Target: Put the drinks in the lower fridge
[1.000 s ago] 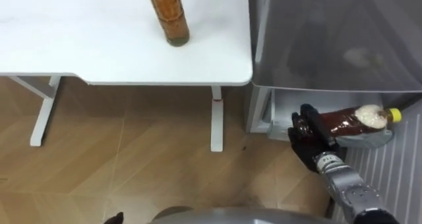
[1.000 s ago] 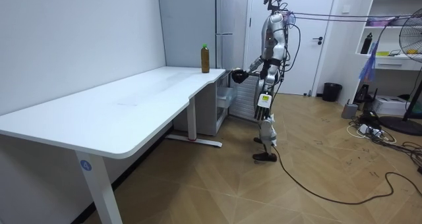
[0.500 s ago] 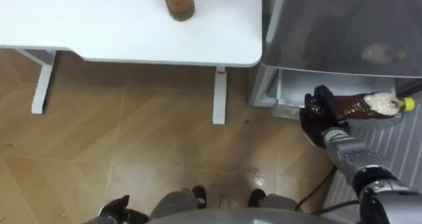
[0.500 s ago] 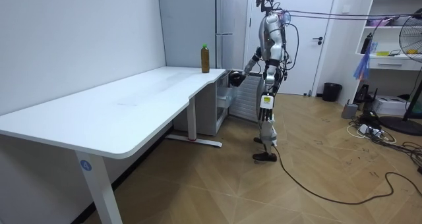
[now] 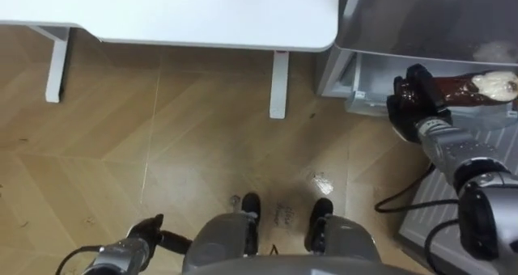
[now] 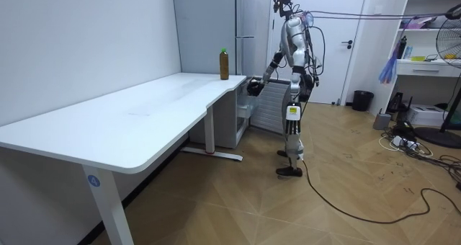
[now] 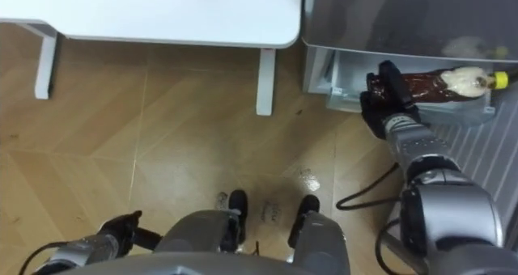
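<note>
**A:** What sits at the far left?

**B:** The robot's left hand (image 5: 144,230) hangs low at its side, over the wooden floor (image 5: 162,145). Its fingers are dark and too small to tell whether they are curled or loose.

**A:** And moving right from there?

**B:** A white surface (image 5: 202,16) runs along the top of the eye views, on white legs. In the room view a second bottle (image 6: 224,63) of brown drink with a green cap stands upright on it, near the corner closest to the fridge.

**A:** Where is the fridge?

**B:** The grey fridge (image 5: 429,16) stands just beside the surface's right end. Its lower drawer (image 5: 363,77) is pulled open, pale inside. The robot stands upright facing it.

**A:** What is the right hand doing?

**B:** The right hand (image 5: 413,101) reaches forward to the open drawer, its fingers wrapped round the base end of a bottle (image 5: 469,89).

**A:** How does that bottle lie?

**B:** It lies on its side, holding brown drink. Its yellow cap (image 7: 502,78) points to the right, away from the hand. It is at the drawer's opening, just under the edge of the upper door. Whether it rests in the drawer or is held above it cannot be told.
</note>
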Controlling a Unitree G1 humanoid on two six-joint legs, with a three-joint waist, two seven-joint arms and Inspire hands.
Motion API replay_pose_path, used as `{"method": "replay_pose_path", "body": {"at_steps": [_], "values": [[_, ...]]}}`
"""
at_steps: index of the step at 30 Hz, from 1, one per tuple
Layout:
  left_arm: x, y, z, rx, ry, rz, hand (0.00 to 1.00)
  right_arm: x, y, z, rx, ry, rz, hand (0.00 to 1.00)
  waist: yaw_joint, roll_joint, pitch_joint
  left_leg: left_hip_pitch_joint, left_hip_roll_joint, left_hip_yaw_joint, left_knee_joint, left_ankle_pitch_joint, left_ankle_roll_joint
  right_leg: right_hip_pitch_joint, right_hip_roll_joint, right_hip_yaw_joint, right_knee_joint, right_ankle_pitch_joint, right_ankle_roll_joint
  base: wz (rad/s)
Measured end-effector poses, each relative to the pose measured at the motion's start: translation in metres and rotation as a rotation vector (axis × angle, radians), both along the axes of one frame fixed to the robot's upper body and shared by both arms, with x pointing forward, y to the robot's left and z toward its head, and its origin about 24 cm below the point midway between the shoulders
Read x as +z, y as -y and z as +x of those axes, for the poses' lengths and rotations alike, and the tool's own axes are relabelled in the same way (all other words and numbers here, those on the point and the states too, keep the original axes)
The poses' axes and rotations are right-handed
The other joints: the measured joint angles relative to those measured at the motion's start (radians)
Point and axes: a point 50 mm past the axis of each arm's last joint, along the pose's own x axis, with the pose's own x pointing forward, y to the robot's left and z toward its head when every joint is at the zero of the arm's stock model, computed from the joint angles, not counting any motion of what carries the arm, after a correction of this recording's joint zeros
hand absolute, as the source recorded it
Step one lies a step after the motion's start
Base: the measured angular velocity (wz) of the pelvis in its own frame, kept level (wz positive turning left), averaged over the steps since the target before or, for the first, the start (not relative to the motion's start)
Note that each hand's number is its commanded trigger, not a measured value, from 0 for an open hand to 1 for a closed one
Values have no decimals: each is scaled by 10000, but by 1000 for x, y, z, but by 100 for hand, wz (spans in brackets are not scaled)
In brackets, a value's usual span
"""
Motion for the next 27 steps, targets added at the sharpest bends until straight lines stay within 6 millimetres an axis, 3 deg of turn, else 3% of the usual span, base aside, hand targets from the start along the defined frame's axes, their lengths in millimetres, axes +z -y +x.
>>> {"method": "replay_pose_path", "body": {"at_steps": [8,11,12,13,14,27], "values": [[2,2,10,-781,99,169,0,19,-1,21,243,536,-230,100,96,-48,39,-473,-122,37,-8,175,72,-608,-183,10,274,5,-9,1],[2,0,8,-918,16,269,0,22,-1,24,299,421,-242,100,112,-116,91,-494,-122,98,-8,184,83,-651,-207,15,311,5,-7,0],[2,0,7,-905,-19,298,0,23,-1,25,306,392,-237,58,112,-123,100,-513,-124,108,-7,184,84,-672,-214,15,318,5,-7,0],[2,-1,6,-898,-37,306,0,23,-1,25,304,395,-241,46,110,-123,100,-531,-125,118,-3,185,86,-695,-223,15,329,5,-7,0],[2,-1,6,-890,-54,318,0,26,0,28,317,435,-242,0,106,-122,99,-603,-135,143,13,191,96,-799,-251,28,391,5,-7,0],[1,-4,3,-756,-230,601,0,36,8,34,152,366,-469,0,357,-114,99,-859,-181,305,75,216,131,-1197,-337,170,602,-12,-5,-2]]}}
